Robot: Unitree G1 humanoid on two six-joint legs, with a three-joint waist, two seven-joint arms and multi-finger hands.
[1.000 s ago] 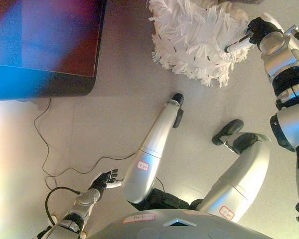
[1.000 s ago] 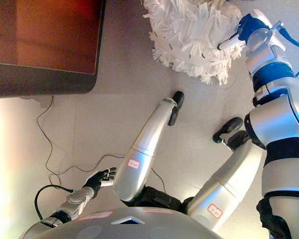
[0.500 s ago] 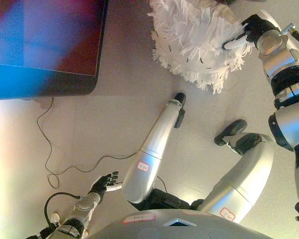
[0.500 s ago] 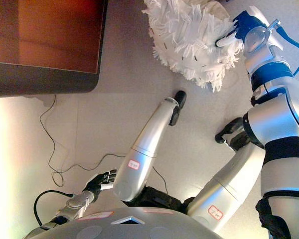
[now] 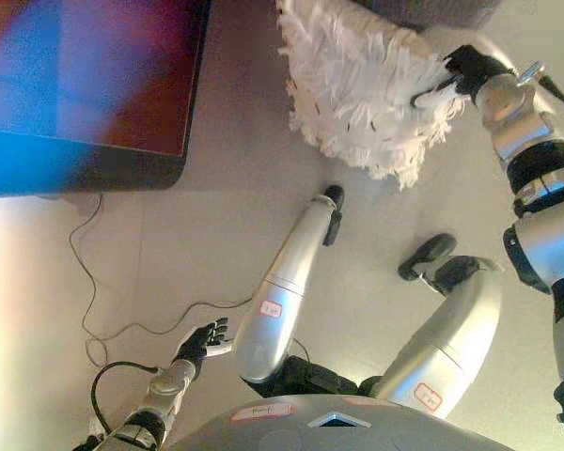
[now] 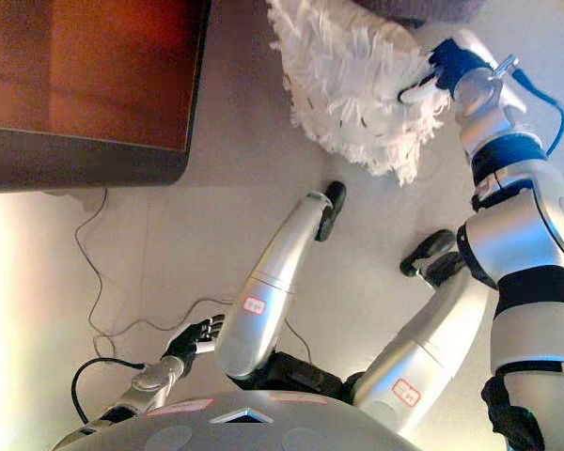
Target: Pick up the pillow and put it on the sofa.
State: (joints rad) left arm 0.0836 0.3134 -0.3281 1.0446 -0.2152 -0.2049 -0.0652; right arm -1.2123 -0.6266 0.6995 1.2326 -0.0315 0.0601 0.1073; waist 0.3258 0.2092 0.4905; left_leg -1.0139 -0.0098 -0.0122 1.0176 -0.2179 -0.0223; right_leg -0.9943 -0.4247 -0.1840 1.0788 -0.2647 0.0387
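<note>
A white shaggy pillow point(image 5: 362, 89) hangs above the floor at the top middle, tilted, its fringe drooping. My right hand point(image 5: 465, 70) is shut on the pillow's right edge, its fingers sunk into the fringe with one white fingertip point(image 5: 432, 92) showing. The pillow's upper end reaches a grey rounded thing point(image 5: 423, 11) at the top edge; I cannot tell whether that is the sofa. My left hand point(image 5: 202, 340) hangs low at the lower left, open and holding nothing.
A large dark flat piece of furniture point(image 5: 85, 85) fills the upper left, its front edge running to about the middle. A thin cord point(image 5: 73, 256) trails over the pale floor below it.
My right hand has closed on the pillow. My left hand has stayed low.
</note>
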